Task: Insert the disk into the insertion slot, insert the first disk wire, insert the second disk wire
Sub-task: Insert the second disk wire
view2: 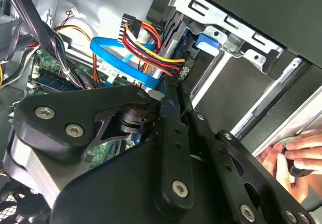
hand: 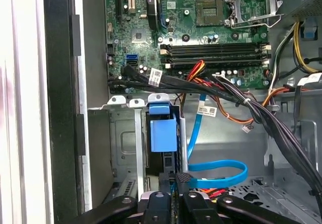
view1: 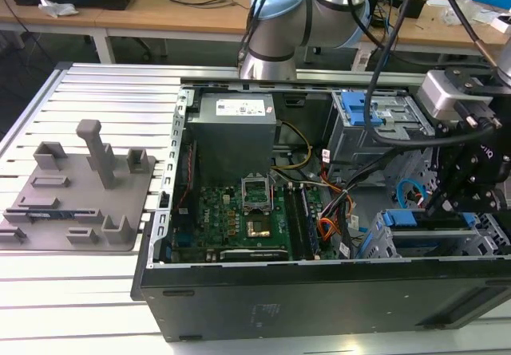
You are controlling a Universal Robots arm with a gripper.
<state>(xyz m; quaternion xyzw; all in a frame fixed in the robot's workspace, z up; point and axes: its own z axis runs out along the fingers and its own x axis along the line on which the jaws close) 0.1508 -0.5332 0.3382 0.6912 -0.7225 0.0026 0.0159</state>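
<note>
The disk (view1: pixel 423 219) lies inside the insertion slot (view1: pixel 377 245), a grey perforated cage at the case's front corner on the exterior view's right. Its blue carrier tab (hand: pixel 163 133) shows in both wrist views (view2: pixel 206 42). My gripper (view1: pixel 435 205) hangs right over the disk's edge. Its fingers (hand: pixel 176 181) are shut on the black connector of the blue disk wire (hand: pixel 219 176), at the disk's edge (view2: pixel 168 90). A red, yellow and black disk wire (view2: pixel 151 48) runs toward the same edge. I cannot tell whether it is plugged in.
The open case holds a motherboard (view1: pixel 247 211), a power supply (view1: pixel 235 120) and a larger grey bay with blue latch (view1: pixel 375 116). A black cable bundle (hand: pixel 241 95) crosses beside the slot. A grey fixture plate (view1: pixel 80 187) lies at the exterior view's left. A person's hand (view2: pixel 297 156) is near the case.
</note>
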